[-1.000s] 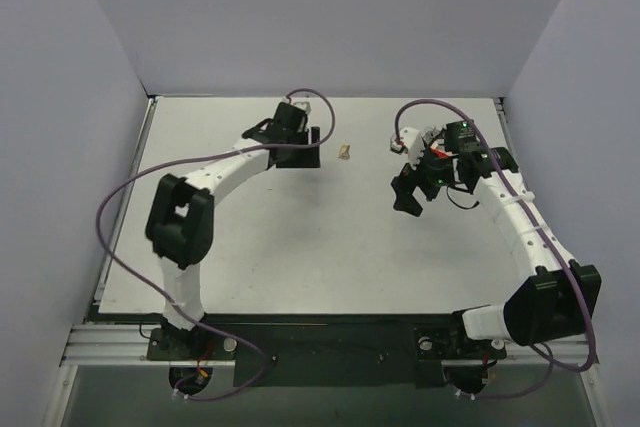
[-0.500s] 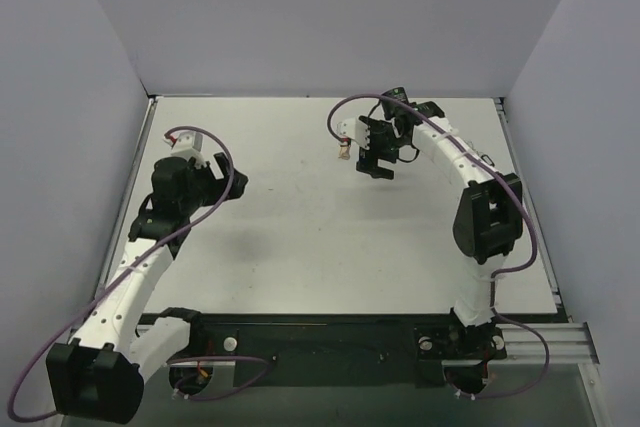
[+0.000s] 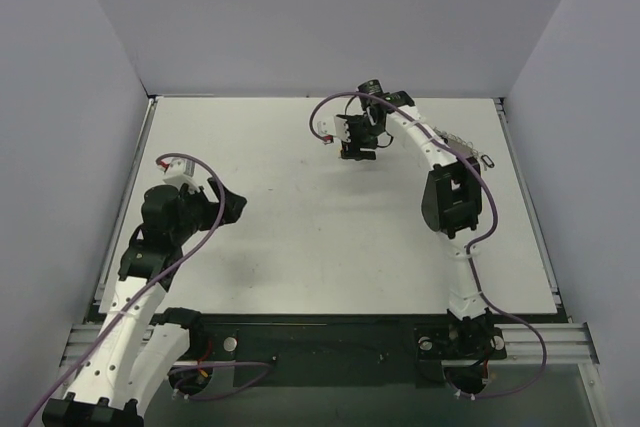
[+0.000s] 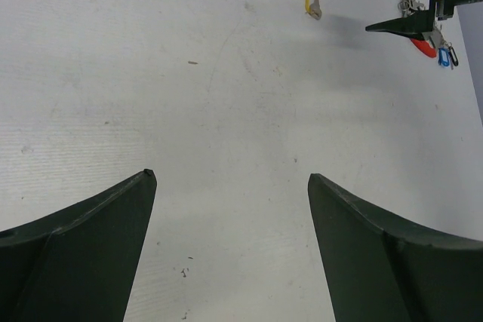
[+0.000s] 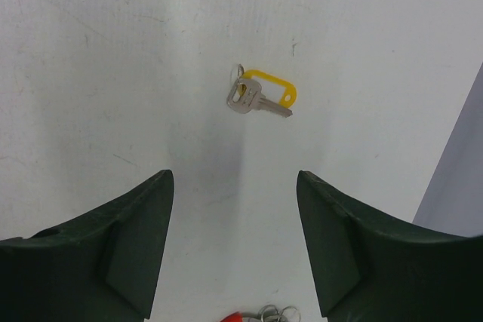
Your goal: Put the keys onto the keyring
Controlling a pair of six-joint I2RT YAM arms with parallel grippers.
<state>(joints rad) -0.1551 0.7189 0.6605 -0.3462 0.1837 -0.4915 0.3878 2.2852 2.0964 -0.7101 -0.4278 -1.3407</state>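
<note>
No legible text, label, brand, number or sign was visible in any view, yellow key tag (image 5: 273, 90) showed no readable marking.

Bright, even overhead light, soft shadows, foreground perhaps slightly out of focus.

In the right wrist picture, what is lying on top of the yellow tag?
A silver key lies across the yellow tag, with its head over one end of the tag. A small ring shows beside the key's head. The part of the tag under the key is covered.
</note>
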